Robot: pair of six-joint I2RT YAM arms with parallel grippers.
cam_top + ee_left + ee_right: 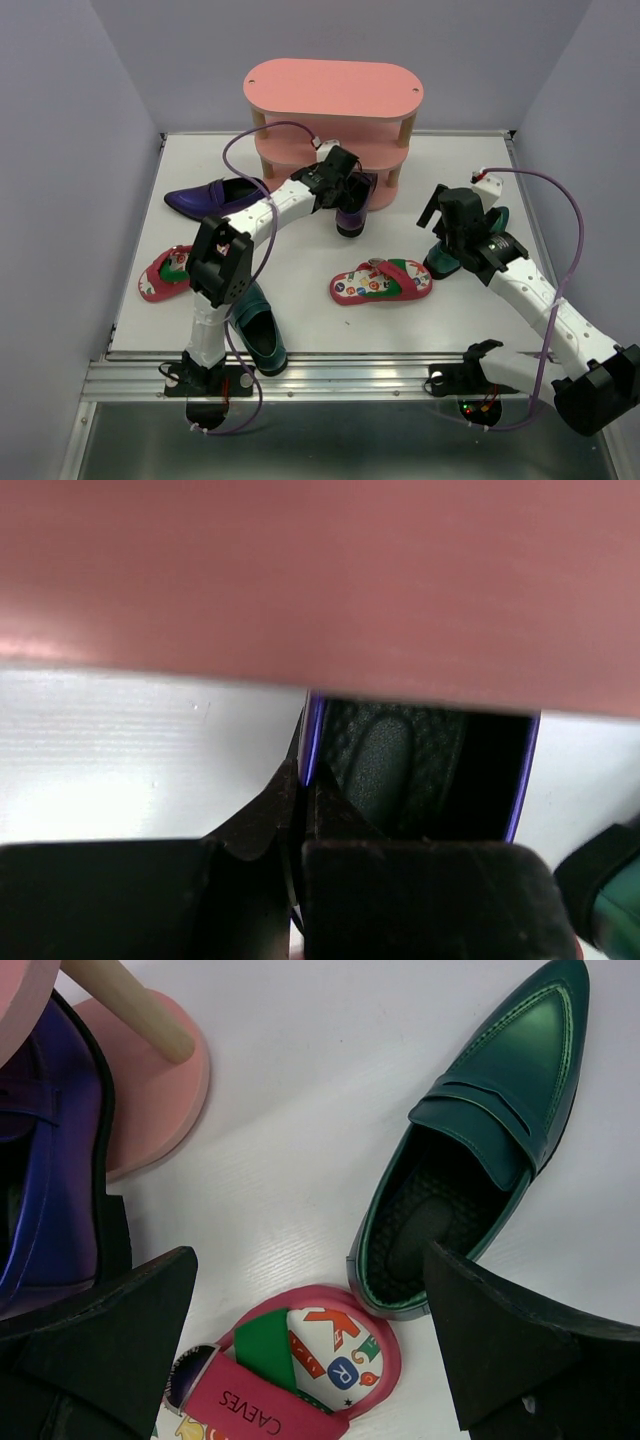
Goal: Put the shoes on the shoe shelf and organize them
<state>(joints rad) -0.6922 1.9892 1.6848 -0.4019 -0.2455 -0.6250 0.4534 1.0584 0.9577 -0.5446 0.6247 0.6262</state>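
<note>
Right up against my left wrist camera, my left end effector [300, 780] is pinching the side wall of a purple loafer [420, 770], its fingers nearly closed with only that thin purple edge between them. The shoe's front is disappearing under a pink board of the shoe shelf [320, 580], which is filling the top of that view. Whether the shoe is resting on a tier I cannot tell.

From overhead, the shelf is standing at the top centre of the frame, and my left end effector is holding the loafer just in front of its lowest tier. A second purple loafer [215, 195] is lying at centre left on the worktop [320, 330]. One red flip-flop [380, 282] is lying in the middle, another flip-flop [165, 272] at the left edge, and a green loafer [258, 335] is sitting at lower left beside my left arm's base.

My right end effector [310, 1260] is hanging wide open, gripping nothing, over the worktop at the right. Between its spread fingers, the other green loafer [480, 1150] is showing at upper right and the middle flip-flop's end at the bottom.
</note>
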